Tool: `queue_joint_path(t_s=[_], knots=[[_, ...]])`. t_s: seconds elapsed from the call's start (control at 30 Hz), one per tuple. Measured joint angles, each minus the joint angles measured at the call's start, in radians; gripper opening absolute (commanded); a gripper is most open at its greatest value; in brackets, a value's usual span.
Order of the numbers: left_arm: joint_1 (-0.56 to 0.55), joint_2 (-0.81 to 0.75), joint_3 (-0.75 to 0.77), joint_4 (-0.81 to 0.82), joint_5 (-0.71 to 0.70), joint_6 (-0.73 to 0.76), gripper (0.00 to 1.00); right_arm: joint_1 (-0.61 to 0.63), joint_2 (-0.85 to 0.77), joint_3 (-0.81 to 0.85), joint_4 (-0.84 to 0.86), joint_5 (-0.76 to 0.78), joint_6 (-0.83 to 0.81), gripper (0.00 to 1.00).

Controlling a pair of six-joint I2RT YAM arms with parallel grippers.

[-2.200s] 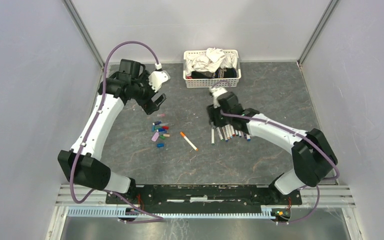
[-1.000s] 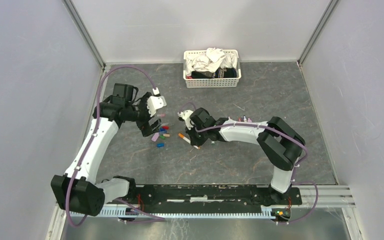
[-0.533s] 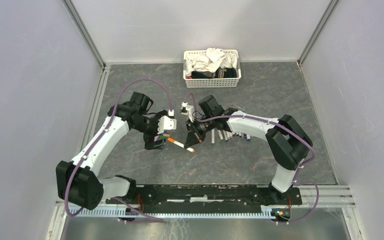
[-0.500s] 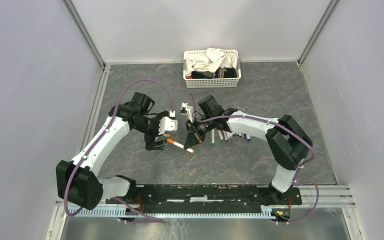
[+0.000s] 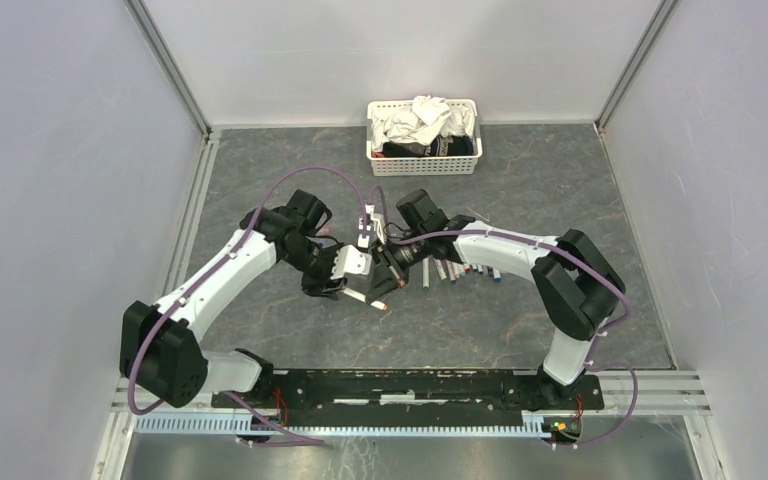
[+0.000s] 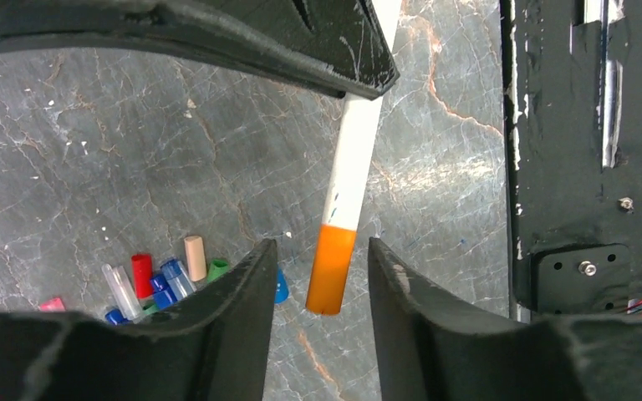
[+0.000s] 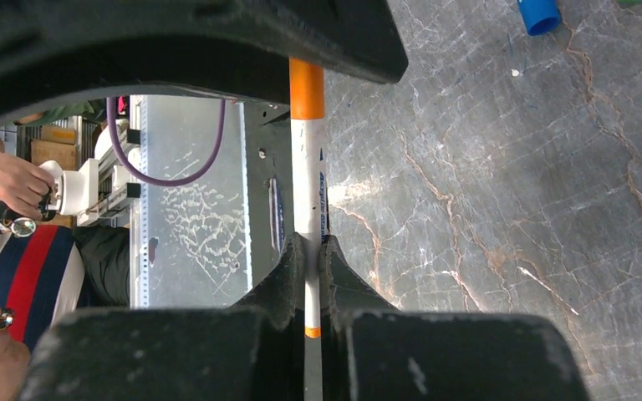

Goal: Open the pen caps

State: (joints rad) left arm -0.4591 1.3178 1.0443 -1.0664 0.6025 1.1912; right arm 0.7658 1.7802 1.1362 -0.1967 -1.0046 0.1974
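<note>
My right gripper (image 7: 307, 246) is shut on the white barrel of a pen (image 7: 307, 192) and holds it above the table. The pen's orange cap (image 6: 332, 271) points toward my left gripper (image 6: 322, 247). That gripper's two fingers (image 6: 242, 284) stand either side of the cap with a gap on each side, so it is open. In the top view the two grippers meet mid-table, left (image 5: 344, 284) and right (image 5: 388, 280). Several loose pen caps (image 6: 141, 271) lie on the table below the left gripper. More pens (image 5: 465, 268) lie in a row beside the right arm.
A white basket (image 5: 423, 165) of cloths stands at the back of the table. A lone blue cap (image 7: 539, 15) lies on the marbled surface. The black base rail (image 6: 585, 167) runs along the near edge. Grey walls close in both sides.
The right gripper lifted the orange-capped pen off the table and holds it still. The left arm swung right to it, and its jaws have narrowed around the orange cap.
</note>
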Motion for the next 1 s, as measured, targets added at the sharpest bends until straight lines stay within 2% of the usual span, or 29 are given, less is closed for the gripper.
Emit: queue_joint_path(t_s=[0.1, 0.17, 0.23, 0.3, 0.37, 0.47, 0.6, 0.73, 0.8, 0.93, 1.0], knots=[[-0.011, 0.002, 0.000, -0.003, 0.001, 0.000, 0.42, 0.000, 0.000, 0.010, 0.001, -0.010, 0.007, 0.00], [-0.017, 0.008, 0.003, -0.010, 0.002, 0.000, 0.34, 0.000, 0.000, 0.013, 0.003, -0.013, 0.008, 0.00], [-0.024, 0.017, 0.007, -0.019, 0.003, 0.001, 0.19, 0.000, 0.001, 0.014, 0.005, -0.016, 0.012, 0.00], [-0.030, 0.026, 0.010, -0.034, 0.002, 0.013, 0.03, 0.000, 0.001, 0.014, 0.004, -0.016, 0.013, 0.08], [-0.032, 0.030, 0.011, -0.049, 0.000, 0.027, 0.02, 0.000, 0.002, 0.014, 0.001, -0.017, 0.012, 0.26], [-0.032, 0.031, 0.014, -0.051, -0.003, 0.036, 0.02, 0.000, 0.003, 0.014, 0.000, -0.016, 0.020, 0.42], [-0.032, 0.031, 0.023, -0.057, -0.016, 0.047, 0.02, 0.009, 0.023, 0.018, 0.052, -0.019, 0.071, 0.46], [-0.037, 0.031, 0.043, -0.057, -0.016, 0.048, 0.02, 0.036, 0.084, 0.054, 0.130, -0.033, 0.150, 0.43], [-0.040, 0.031, 0.047, -0.057, -0.016, 0.048, 0.02, 0.054, 0.116, 0.074, 0.179, -0.040, 0.195, 0.34], [-0.042, 0.031, 0.048, -0.058, -0.021, 0.049, 0.02, 0.071, 0.136, 0.081, 0.242, -0.052, 0.259, 0.03], [-0.042, 0.027, 0.048, -0.061, -0.023, 0.058, 0.02, 0.070, 0.136, 0.081, 0.244, -0.055, 0.259, 0.00]])
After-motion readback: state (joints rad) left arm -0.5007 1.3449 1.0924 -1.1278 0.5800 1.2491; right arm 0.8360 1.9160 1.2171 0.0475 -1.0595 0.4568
